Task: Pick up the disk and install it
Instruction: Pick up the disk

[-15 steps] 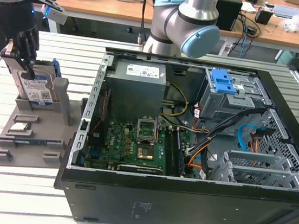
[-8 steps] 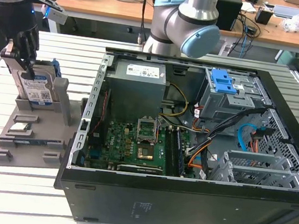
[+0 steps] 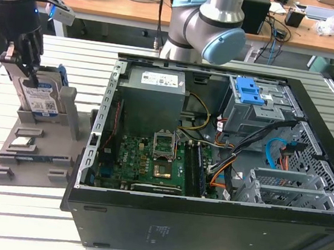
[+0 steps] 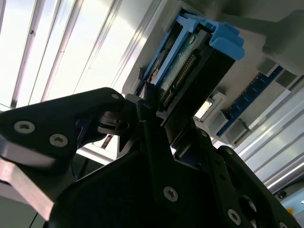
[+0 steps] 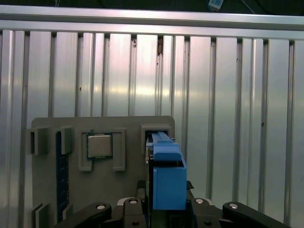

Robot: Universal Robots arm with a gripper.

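The disk (image 3: 41,98), a silver drive with a white-and-blue label in a blue carrier, stands on edge in a slot of the grey holder (image 3: 29,151) at the exterior view's left. My gripper (image 3: 25,62) comes down on its top edge. In both wrist views the black fingers (image 5: 137,190) press on either side of the disk's blue carrier (image 5: 167,175), so the gripper (image 5: 166,192) is shut on it. The second wrist view shows the disk's (image 4: 190,61) connector edge between the jaws of the gripper (image 4: 152,109). The disk's lower part still sits in the holder.
The open computer case (image 3: 203,227) lies at the exterior view's right, with a grey power supply (image 3: 155,93), motherboard (image 3: 150,159) and a drive cage with a blue latch (image 3: 250,89). A processor chip (image 5: 99,145) and a blue memory stick (image 5: 59,175) rest on the holder. Slatted metal table (image 3: 21,217) underneath.
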